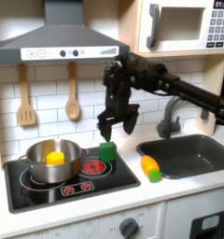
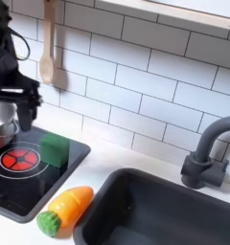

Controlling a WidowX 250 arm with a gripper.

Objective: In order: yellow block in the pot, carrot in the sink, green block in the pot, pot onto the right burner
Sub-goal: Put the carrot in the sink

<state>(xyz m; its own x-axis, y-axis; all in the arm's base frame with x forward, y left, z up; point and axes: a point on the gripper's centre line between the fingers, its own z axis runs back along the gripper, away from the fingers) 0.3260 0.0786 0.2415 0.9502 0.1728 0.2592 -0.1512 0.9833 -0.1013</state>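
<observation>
The steel pot (image 1: 53,160) stands on the burner at the first exterior view's left, with the yellow block (image 1: 55,158) inside it. On the stove beside the other burner (image 2: 19,158) sits the green block (image 1: 107,151) (image 2: 56,149). The carrot (image 1: 151,168) (image 2: 65,211) lies on the white counter between the stove and the sink (image 1: 193,155) (image 2: 174,212), green end toward the front. My gripper (image 1: 106,126) hangs open above the green block, a little in front of it, with nothing between its fingers. In the second exterior view the gripper (image 2: 13,107) is at the left edge.
A dark arched faucet (image 1: 168,119) (image 2: 205,153) stands behind the sink. Two wooden utensils (image 1: 73,98) hang on the tiled wall under the range hood (image 1: 58,42). A microwave (image 1: 184,25) sits at the upper right of the first exterior view.
</observation>
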